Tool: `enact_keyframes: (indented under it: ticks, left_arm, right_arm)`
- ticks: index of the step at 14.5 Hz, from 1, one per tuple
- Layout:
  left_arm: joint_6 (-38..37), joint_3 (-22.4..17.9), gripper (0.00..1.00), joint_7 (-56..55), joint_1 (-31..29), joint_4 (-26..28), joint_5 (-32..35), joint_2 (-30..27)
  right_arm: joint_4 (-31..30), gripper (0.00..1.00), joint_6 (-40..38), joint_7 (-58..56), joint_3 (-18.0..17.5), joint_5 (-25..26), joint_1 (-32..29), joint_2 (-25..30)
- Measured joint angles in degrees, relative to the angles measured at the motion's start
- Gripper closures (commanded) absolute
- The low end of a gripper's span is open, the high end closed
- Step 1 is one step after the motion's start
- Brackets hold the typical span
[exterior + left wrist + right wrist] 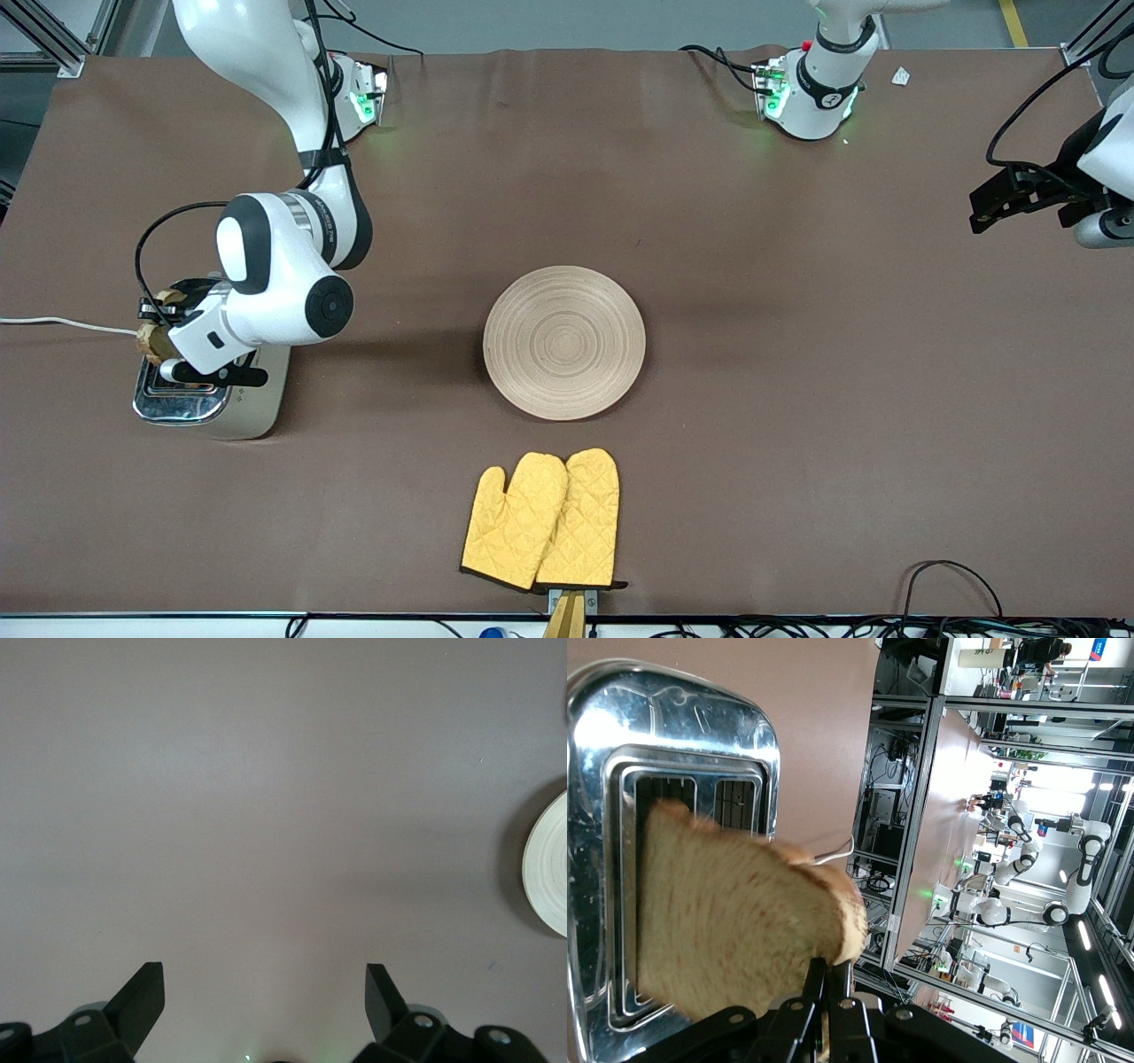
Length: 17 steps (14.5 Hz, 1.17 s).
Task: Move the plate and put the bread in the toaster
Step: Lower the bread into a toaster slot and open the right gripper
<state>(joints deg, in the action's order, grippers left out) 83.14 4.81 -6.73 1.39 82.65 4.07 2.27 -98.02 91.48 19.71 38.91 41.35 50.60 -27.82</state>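
The toaster (213,408) stands at the right arm's end of the table, its chrome top and two slots filling the left part of the right wrist view (682,718). My right gripper (830,967) is shut on one corner of the bread (726,930) and holds the slice over a slot, its lower edge at the slot's mouth. In the front view the bread (152,340) shows only as brown bits beside the right arm's hand. The wooden plate (564,342) lies empty at the table's middle; its edge shows in the left wrist view (551,864). My left gripper (264,970) is open and empty over bare table at the left arm's end (985,213).
A pair of yellow oven mitts (542,518) lies nearer to the front camera than the plate. The toaster's white cord (53,322) runs off the table's edge at the right arm's end. A brown cloth covers the table.
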Motion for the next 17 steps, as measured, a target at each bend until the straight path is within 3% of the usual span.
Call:
enact_keyframes:
  ticks: [5,12,17]
  left_arm:
    - [0.0,-0.01,0.0,0.0,-0.01,0.0,0.0,0.03]
    - [0.0,-0.75,0.0,0.23,-0.06,0.0,0.0,0.03]
    - [0.02,-0.75,0.0,0.49,-0.06,-0.08,0.0,0.04]
  right_arm:
    - [-0.67,0.99,-0.43,0.07,0.01,0.2,0.72,0.98]
    - [-2.14,0.99,11.04,0.39,0.26,0.78,-2.96,0.28]
    - [-2.29,0.98,12.19,2.66,-0.01,0.84,-3.63,-1.5]
